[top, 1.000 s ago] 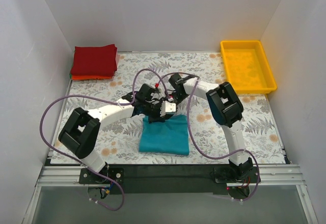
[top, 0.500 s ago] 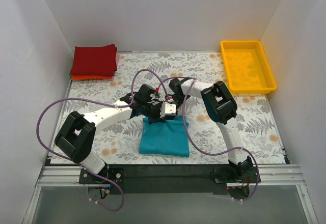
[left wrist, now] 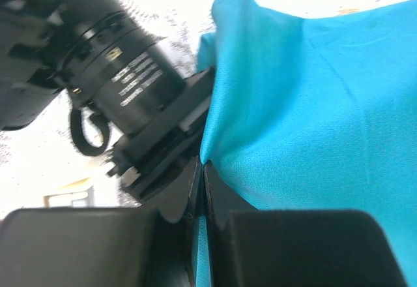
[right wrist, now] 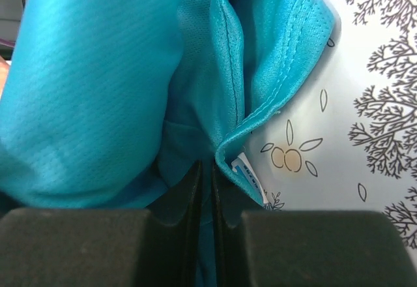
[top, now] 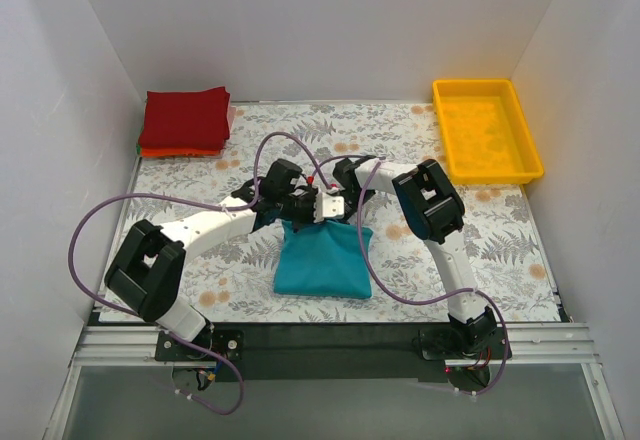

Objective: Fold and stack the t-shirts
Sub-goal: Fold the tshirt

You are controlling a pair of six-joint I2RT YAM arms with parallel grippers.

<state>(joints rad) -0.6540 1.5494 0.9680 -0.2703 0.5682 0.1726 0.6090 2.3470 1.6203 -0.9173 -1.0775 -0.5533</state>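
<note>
The teal-blue t-shirt (top: 322, 258) lies folded near the table's front middle, its far edge lifted. My left gripper (top: 296, 210) is shut on that far edge; in the left wrist view the teal cloth (left wrist: 313, 98) is pinched between the closed jaws (left wrist: 201, 169). My right gripper (top: 338, 206) is shut on the same edge just to the right; the right wrist view shows the cloth (right wrist: 98, 91) and its hem with a white label (right wrist: 251, 179) at the jaws (right wrist: 207, 169). A stack of folded shirts, dark red (top: 185, 116) on top of orange (top: 178, 151), sits at the far left corner.
A yellow plastic tray (top: 487, 130) stands at the far right. The floral table covering (top: 500, 230) spreads under everything. White walls close in both sides and the back. Purple cables loop beside both arms.
My left gripper has moved a little toward the back with the shirt's far edge, lifting it. The teal shirt now looks narrower at the top and pulled up.
</note>
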